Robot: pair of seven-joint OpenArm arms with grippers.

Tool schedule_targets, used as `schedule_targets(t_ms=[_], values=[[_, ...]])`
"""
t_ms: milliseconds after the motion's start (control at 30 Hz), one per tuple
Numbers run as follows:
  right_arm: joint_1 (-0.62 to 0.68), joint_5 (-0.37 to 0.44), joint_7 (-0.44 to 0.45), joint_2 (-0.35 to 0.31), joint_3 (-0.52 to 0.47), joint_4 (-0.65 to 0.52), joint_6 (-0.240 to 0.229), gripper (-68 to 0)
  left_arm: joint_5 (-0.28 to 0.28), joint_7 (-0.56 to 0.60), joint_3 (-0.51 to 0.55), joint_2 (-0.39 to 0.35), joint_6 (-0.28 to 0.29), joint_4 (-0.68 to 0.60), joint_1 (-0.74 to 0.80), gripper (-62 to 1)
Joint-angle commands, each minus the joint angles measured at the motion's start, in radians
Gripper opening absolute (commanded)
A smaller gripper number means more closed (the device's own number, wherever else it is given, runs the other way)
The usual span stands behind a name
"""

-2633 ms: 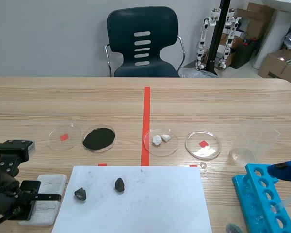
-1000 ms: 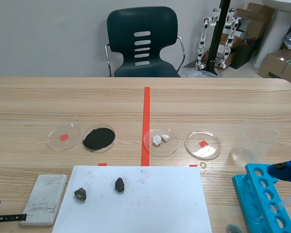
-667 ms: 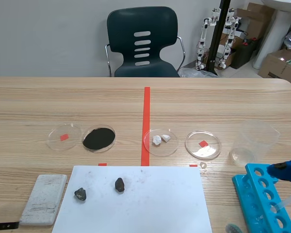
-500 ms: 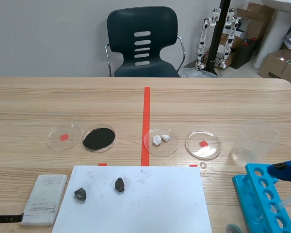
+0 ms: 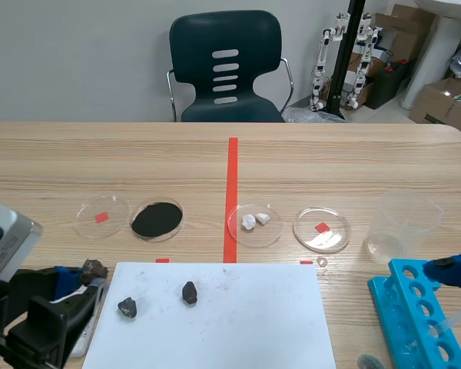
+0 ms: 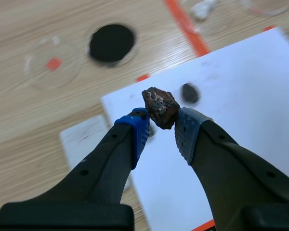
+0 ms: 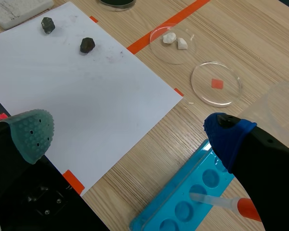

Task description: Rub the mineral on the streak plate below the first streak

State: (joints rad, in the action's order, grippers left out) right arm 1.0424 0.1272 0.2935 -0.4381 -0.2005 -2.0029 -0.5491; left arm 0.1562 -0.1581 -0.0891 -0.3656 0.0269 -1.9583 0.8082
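Left gripper [image 6: 162,123] around mineral [image 6: 160,106], seemingly aloft

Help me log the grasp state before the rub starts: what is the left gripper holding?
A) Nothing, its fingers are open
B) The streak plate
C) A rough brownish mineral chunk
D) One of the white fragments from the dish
C: in the left wrist view the mineral sits pinched between the blue and grey pads of the left gripper, above the white paper.
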Motion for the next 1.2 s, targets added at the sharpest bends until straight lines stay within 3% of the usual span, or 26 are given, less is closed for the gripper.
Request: schedule_targets(t_ms=[0, 100, 200, 1167], values=[[0.002, 0.011, 0.019, 0.000, 0.003, -0.014, 0.000, 0.4, 0.000, 0.049, -0.020, 0.005, 0.048, -0.006, -0.005, -49.2], [0.002, 0.011, 0.019, 0.000, 0.003, -0.014, 0.000, 0.4, 0.000, 0.138, -0.050, 0.005, 0.158, -0.006, -0.005, -49.2], [0.002, 0.011, 0.019, 0.000, 0.003, -0.014, 0.000, 0.4, -0.003, 0.206, -0.071, 0.005, 0.232, -0.006, -0.005, -49.2], [0.002, 0.011, 0.019, 0.000, 0.003, -0.014, 0.000, 0.4, -0.003, 0.211, -0.082, 0.005, 0.234, -0.006, -0.005, -49.2]])
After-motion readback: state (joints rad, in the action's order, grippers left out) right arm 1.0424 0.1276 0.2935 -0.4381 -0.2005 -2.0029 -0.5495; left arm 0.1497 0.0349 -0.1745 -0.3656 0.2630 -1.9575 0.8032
